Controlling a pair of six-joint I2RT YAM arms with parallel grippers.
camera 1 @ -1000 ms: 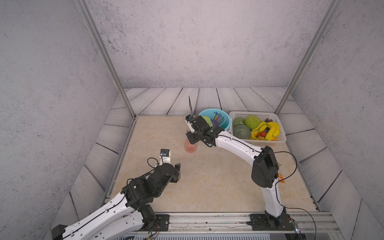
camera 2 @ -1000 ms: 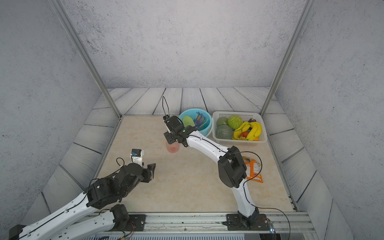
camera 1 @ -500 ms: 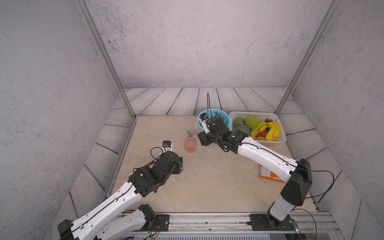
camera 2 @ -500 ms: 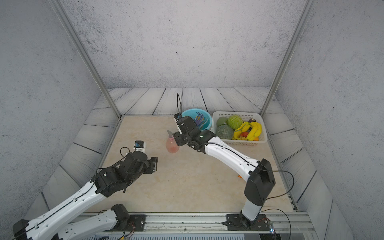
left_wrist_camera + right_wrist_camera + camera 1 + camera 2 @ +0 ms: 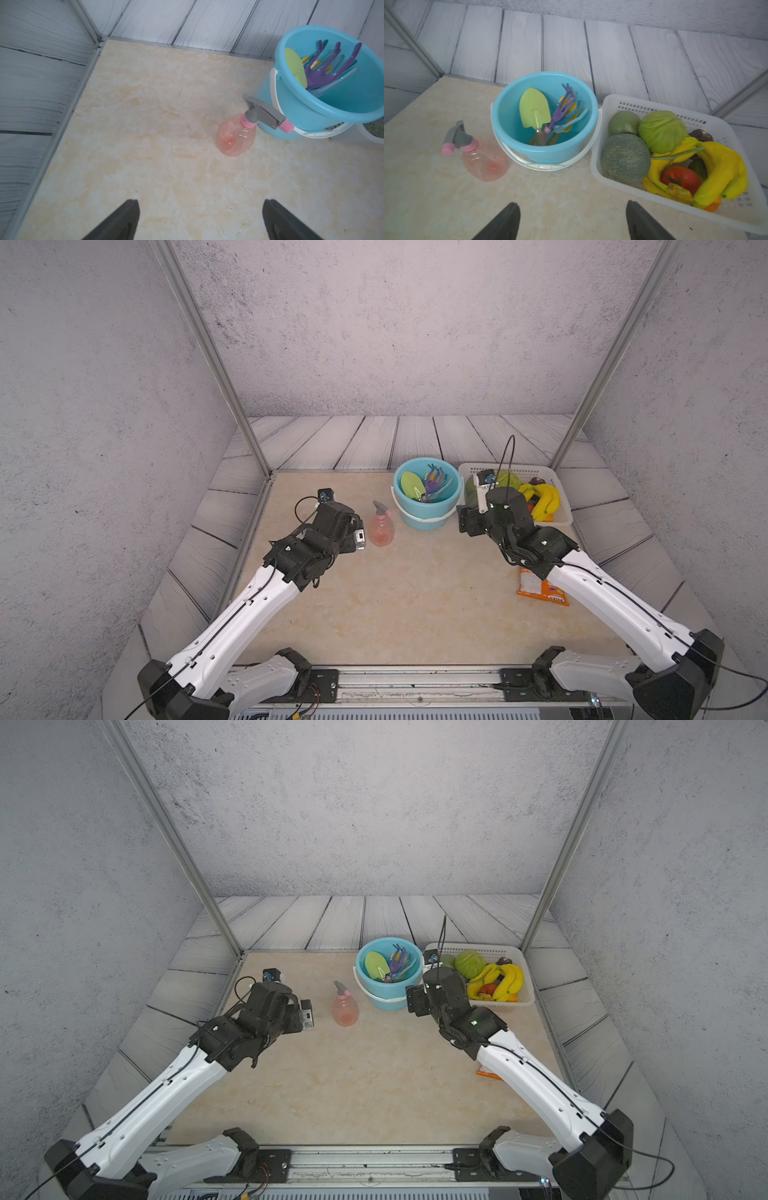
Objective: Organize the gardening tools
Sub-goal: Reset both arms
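Hidden, tools: the handles sink into the light-blue bucket (image 5: 503, 128) and their lower ends cannot be made out. The yellow scoop (image 5: 572, 107) sits mostly behind the rake prongs, so only slivers show.
Hidden, basket: in both top views the right arm (image 5: 602, 597) covers part of the white basket (image 5: 612, 99) on the bucket side. A dark item at the back of the basket is too small to tell.
Hidden, packet: an orange packet (image 5: 536, 587) lies on the surface (image 5: 415, 605), partly under the right arm. Its print is unreadable.
Hidden, end effectors: each wrist view shows only the dark finger ends; the rest is cut off at the frame edge.
Bucket contents: green trowel (image 5: 534, 108) with its blade up, purple rake (image 5: 562, 108), blue rake (image 5: 572, 122) and the yellow scoop, all leaning together.
Basket contents: melon (image 5: 625, 158), cabbage (image 5: 662, 131), bananas (image 5: 720, 166), tomato (image 5: 681, 178) and a round green fruit.
Spray bottle (image 5: 381, 531): pink, upright on the surface just beside the bucket, on the left arm's side. Contact with the bucket cannot be told.
Left end effector (image 5: 199, 218): jaws spread wide and empty, near the bottle but not touching it.
Right end effector (image 5: 571, 220): jaws spread and empty, above bare surface in front of the bucket and basket.
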